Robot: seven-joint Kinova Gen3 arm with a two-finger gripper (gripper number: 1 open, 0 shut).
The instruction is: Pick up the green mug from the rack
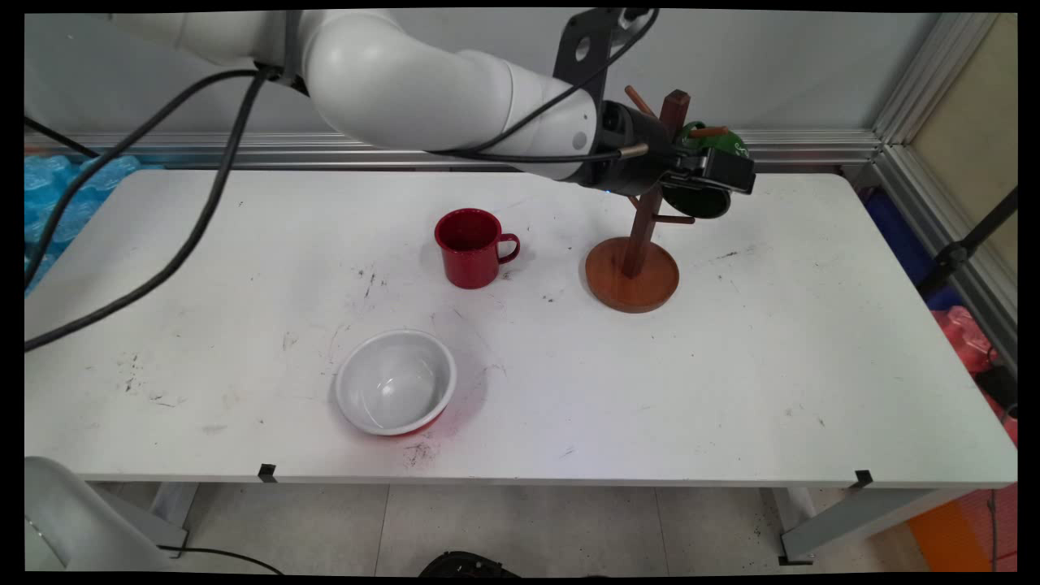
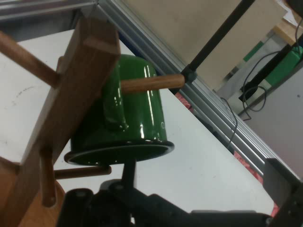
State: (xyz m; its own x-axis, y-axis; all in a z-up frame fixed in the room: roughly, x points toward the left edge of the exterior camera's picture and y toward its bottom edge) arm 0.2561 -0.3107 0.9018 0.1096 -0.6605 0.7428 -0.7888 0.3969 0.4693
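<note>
The gripper [image 1: 715, 175] is sitting right at the glossy green enamel mug [image 2: 137, 113], which is hanging by its handle on an upper peg of the wooden mug tree [image 1: 634, 268]; in the main view the hand is hiding most of that mug. One finger seems to be reaching inside the rim, and the jaws are wide apart. A red enamel mug [image 1: 473, 246] is standing upright left of the tree's round base, and a white bowl [image 1: 396, 380] with a red outside is lying nearer the table [image 1: 731, 390] front
</note>
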